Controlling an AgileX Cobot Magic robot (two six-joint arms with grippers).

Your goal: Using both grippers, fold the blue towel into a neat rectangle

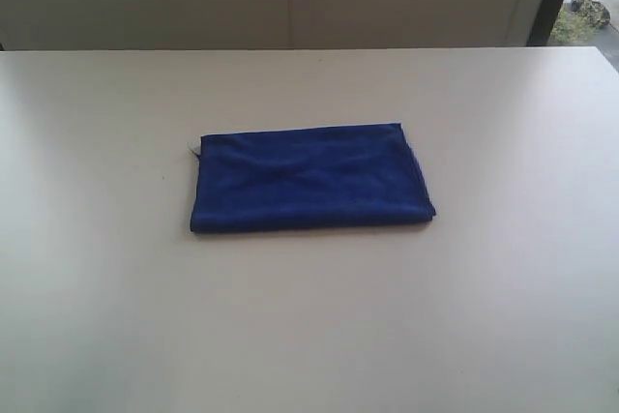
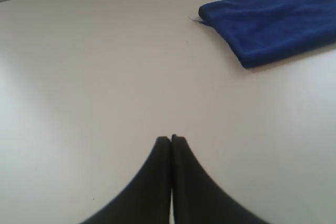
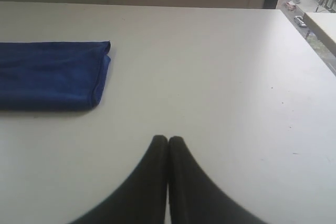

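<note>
Both my left gripper (image 2: 171, 138) and right gripper (image 3: 168, 138) hang pressed shut and empty, well apart from the blue towel (image 1: 309, 179) lying folded on the table (image 1: 484, 316), a soft, light, limp cloth I judge best pinched at its corners.

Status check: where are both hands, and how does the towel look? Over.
Left hand shut, empty, apart from the blue towel. Right hand shut, empty, also apart. Towel lies folded in a rectangle on the table. Nothing in the way.
</note>
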